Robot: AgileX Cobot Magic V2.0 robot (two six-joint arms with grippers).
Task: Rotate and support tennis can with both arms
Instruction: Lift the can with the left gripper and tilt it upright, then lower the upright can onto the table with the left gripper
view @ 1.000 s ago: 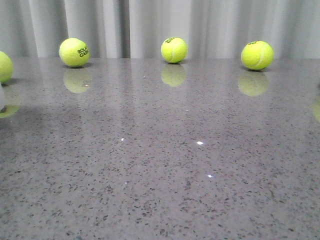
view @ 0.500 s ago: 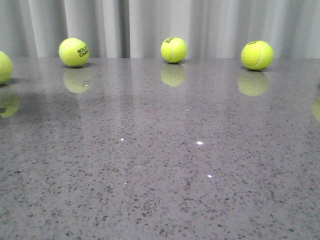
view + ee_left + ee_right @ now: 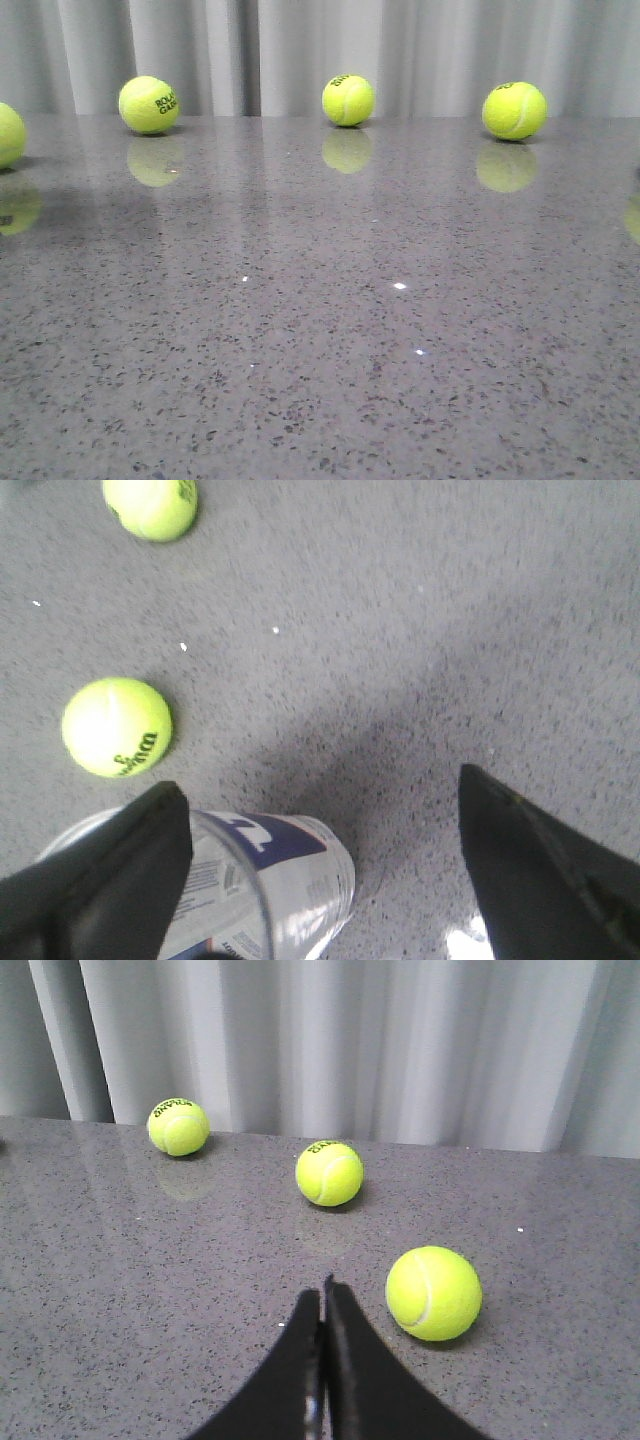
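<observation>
The tennis can [image 3: 280, 885], clear plastic with a white-and-navy label, shows only in the left wrist view, standing on the grey table. My left gripper [image 3: 318, 780] is open above it. The can is below one black finger [image 3: 110, 880], and the other finger [image 3: 540, 880] is well apart from it. My right gripper [image 3: 323, 1295] is shut and empty, well above the table. Neither gripper nor the can shows in the front view.
Tennis balls lie along the back of the grey speckled table [image 3: 320, 330]: [image 3: 148, 104], [image 3: 348, 100], [image 3: 514, 110], and one at the left edge [image 3: 6, 133]. Two balls [image 3: 116, 727] [image 3: 152, 505] lie near the can. A ball [image 3: 433, 1293] shows beside the right gripper, with two more behind [image 3: 329, 1173] [image 3: 178, 1126]. A grey curtain hangs behind.
In the front view a pale shape at the far left edge, seen one second ago, has gone out of view. The balls have not moved.
</observation>
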